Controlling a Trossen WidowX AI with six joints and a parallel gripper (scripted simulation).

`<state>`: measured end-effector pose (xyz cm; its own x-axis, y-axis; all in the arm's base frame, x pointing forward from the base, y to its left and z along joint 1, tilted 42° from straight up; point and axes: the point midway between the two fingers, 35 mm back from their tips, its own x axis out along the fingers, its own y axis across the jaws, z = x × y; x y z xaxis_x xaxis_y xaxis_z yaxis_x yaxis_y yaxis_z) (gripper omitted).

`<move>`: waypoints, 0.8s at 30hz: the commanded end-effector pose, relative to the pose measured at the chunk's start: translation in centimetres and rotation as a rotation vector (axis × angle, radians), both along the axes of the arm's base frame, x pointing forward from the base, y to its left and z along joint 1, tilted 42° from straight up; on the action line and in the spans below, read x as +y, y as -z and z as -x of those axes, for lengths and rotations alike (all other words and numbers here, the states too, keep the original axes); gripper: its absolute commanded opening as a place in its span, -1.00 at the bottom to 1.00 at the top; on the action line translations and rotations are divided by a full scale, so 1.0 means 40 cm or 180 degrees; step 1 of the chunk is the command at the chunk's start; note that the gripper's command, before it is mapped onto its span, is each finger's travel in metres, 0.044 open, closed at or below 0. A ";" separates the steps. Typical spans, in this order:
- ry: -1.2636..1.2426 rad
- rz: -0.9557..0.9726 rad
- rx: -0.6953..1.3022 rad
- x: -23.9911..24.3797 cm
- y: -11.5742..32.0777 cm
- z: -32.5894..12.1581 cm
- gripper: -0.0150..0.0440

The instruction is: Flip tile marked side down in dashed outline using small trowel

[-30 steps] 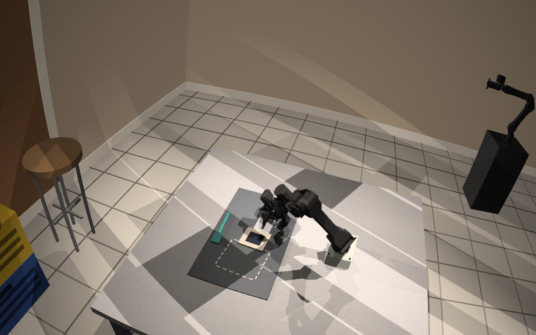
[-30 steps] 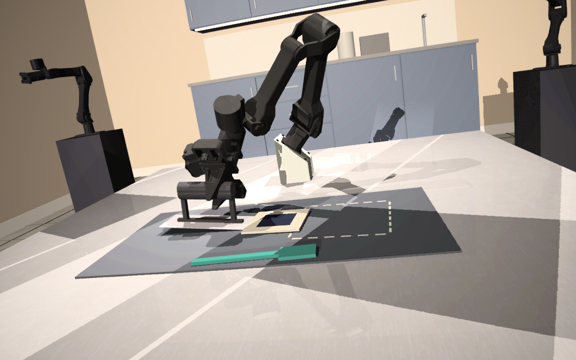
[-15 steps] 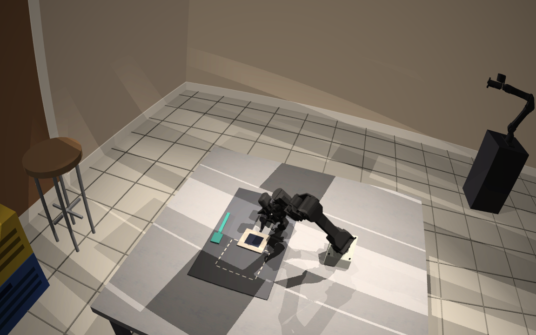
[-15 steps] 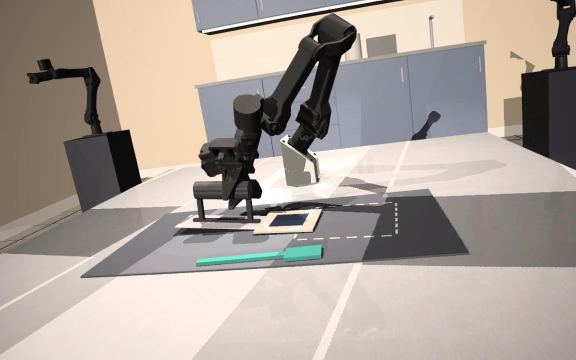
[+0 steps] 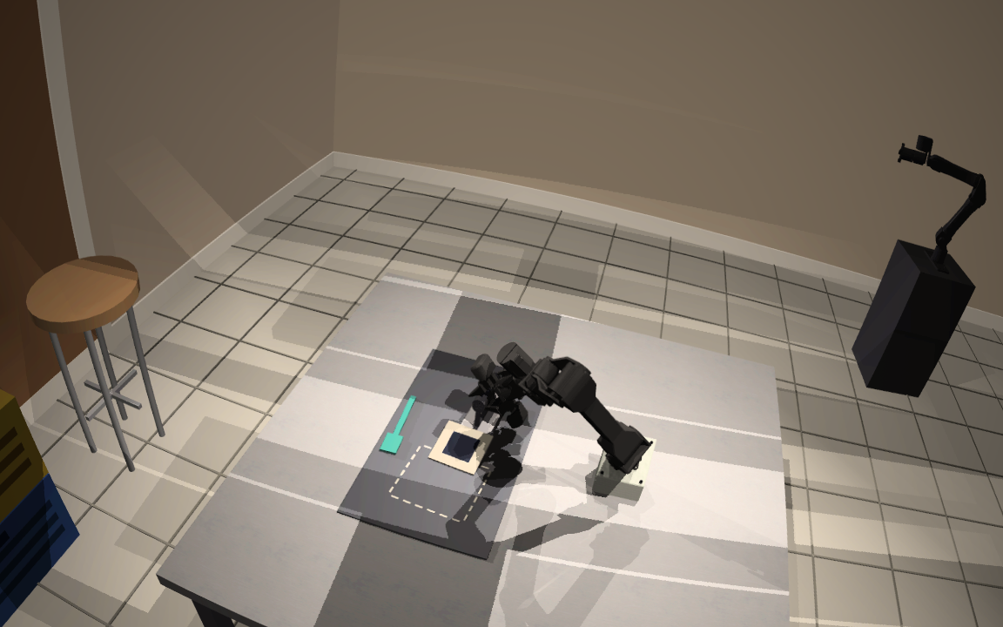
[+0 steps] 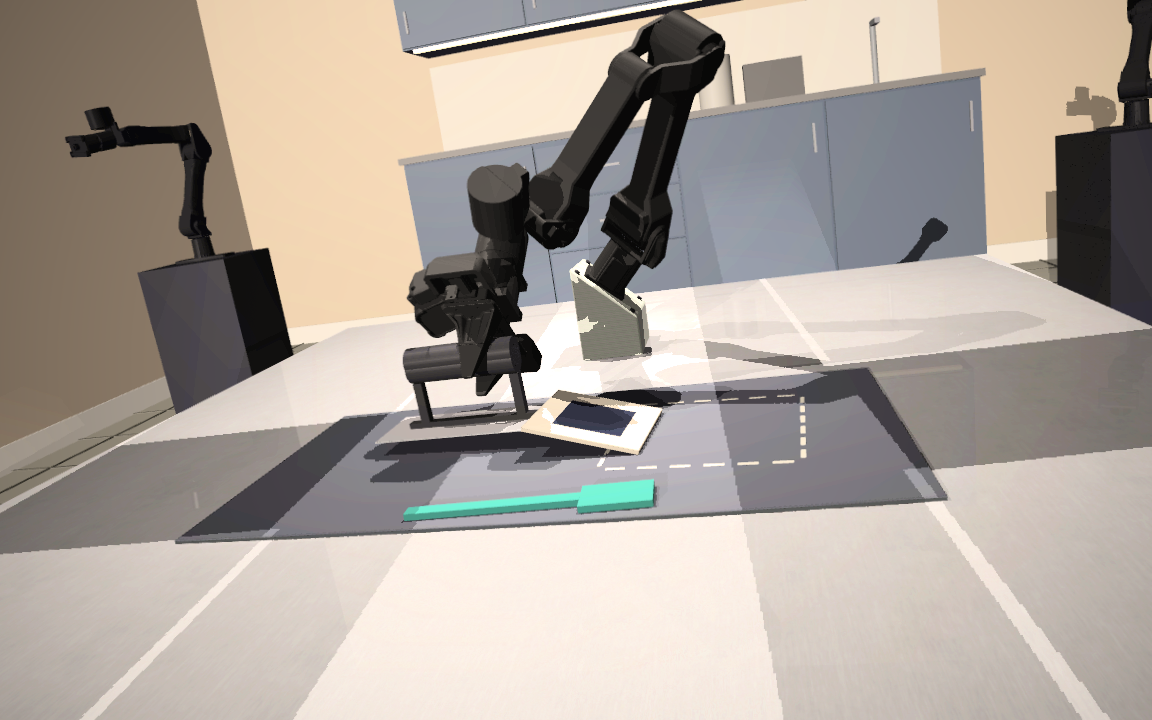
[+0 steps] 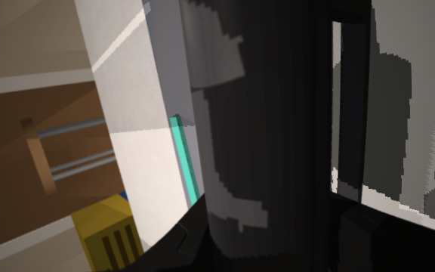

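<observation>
The small trowel [image 6: 428, 361] [image 7: 270, 132] has a thick black handle on two posts and a thin grey blade. My gripper [image 6: 479, 358] is shut on the handle, low over the mat [image 5: 368, 499] [image 6: 875, 465]. The square tile [image 5: 442, 457] [image 6: 648, 426] has a cream border and a dark marked centre facing up. It is tilted, its trowel-side edge raised at the blade's front edge and its far side low. How far the blade reaches under it is hidden. The dashed outline [image 5: 462, 520] [image 6: 802, 454] lies on the side of the tile away from the trowel, and the tile overlaps its trowel-side end.
A teal paddle-shaped tool [image 5: 391, 443] [image 6: 616, 495] [image 7: 183, 151] lies on the mat beside the tile, near the mat's long edge. The arm's pale base [image 5: 618, 487] [image 6: 607, 326] stands on the table across the mat. A stool [image 5: 84, 292] stands beside the table.
</observation>
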<state>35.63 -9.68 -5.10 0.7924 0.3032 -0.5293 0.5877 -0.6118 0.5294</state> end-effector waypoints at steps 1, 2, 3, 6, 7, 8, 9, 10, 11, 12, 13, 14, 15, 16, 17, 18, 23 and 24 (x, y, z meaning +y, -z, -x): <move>0.0022 0.0020 -0.0091 -0.023 -0.043 -0.012 -0.49; 0.0022 0.0020 -0.0091 -0.025 -0.051 -0.012 -0.49; 0.0022 0.0020 -0.0091 -0.026 -0.058 -0.012 -0.49; 0.0022 0.0020 -0.0090 -0.027 -0.080 -0.013 -0.49; 0.0022 0.0020 -0.0090 -0.027 -0.087 -0.013 -0.49; 0.0022 0.0019 -0.0090 -0.027 -0.095 -0.014 -0.49; 0.0022 0.0019 -0.0090 -0.026 -0.102 -0.014 -0.49; 0.0022 0.0019 -0.0090 -0.025 -0.110 -0.015 -0.49; 0.0022 0.0019 -0.0090 -0.024 -0.117 -0.015 -0.49; 0.0022 0.0019 -0.0090 -0.023 -0.124 -0.016 -0.49; 0.0022 0.0019 -0.0090 -0.021 -0.131 -0.016 -0.49; 0.0022 0.0018 -0.0090 -0.019 -0.138 -0.017 -0.49; 0.0022 0.0018 -0.0090 -0.017 -0.145 -0.018 -0.49; 0.0022 0.0018 -0.0090 -0.014 -0.152 -0.018 -0.49; 0.0022 0.0017 -0.0090 -0.011 -0.159 -0.019 -0.49; 0.0022 0.0017 -0.0090 -0.008 -0.166 -0.020 -0.49; 0.0022 0.0015 -0.0089 0.011 -0.197 -0.025 -0.49; 0.0022 0.0015 -0.0089 0.016 -0.202 -0.026 -0.49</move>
<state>36.42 -9.22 1.90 0.8007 0.3050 -0.5156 0.5795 -0.6125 0.5376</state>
